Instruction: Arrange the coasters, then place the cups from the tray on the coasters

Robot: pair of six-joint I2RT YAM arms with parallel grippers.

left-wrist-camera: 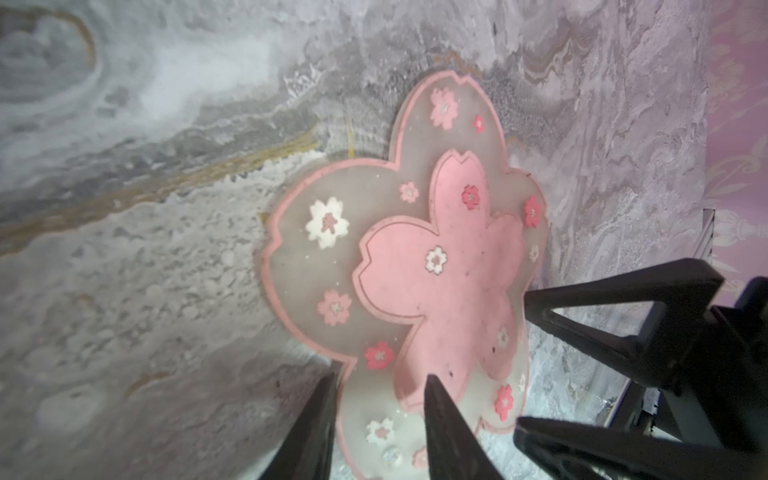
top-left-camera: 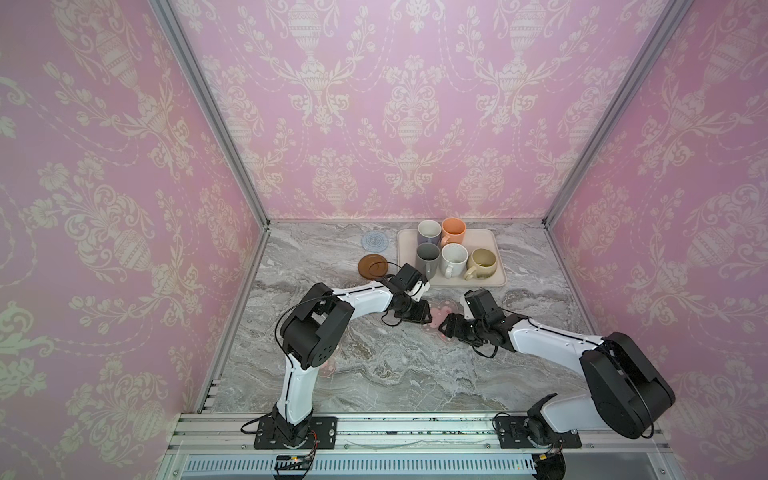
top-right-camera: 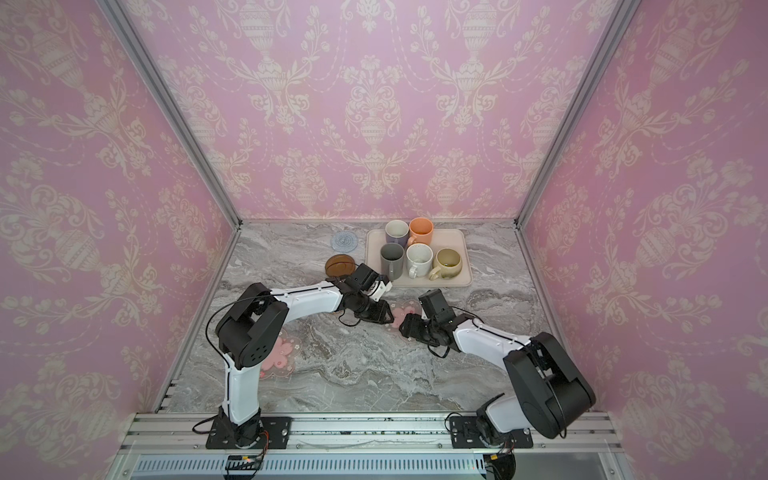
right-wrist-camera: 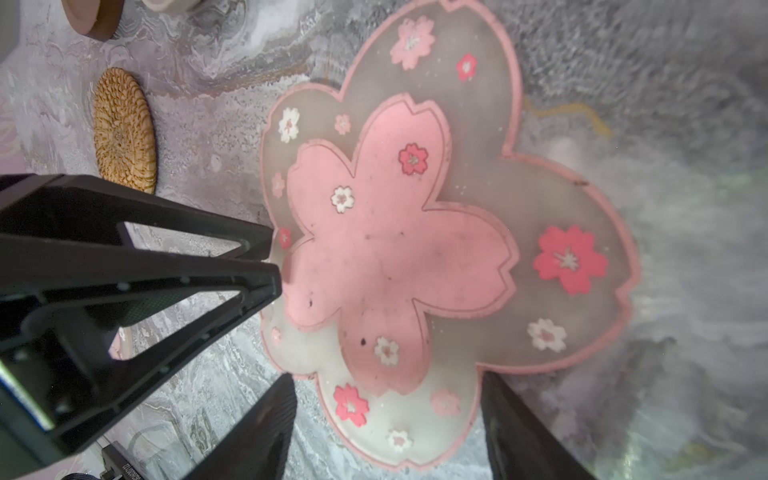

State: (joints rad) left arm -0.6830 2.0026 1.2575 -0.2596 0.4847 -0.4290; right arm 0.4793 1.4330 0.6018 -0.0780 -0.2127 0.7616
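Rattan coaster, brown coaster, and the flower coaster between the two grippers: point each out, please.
rattan coaster (right-wrist-camera: 124,131), right wrist view, centre of the woven disc.
brown coaster (top-right-camera: 337,264), a top view, middle of its top face.
flower coaster (right-wrist-camera: 395,249), right wrist view, on the central pink blossom.

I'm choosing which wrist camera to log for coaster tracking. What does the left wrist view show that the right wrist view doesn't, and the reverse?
Only the left wrist view: a strip of pink patterned wall past the table's edge.
Only the right wrist view: the tan rattan round coaster and part of the brown disc coaster.
Both: the clear flower-shaped coaster with pink blossoms on the grey marble tabletop, with the left gripper and the right gripper at its edges.
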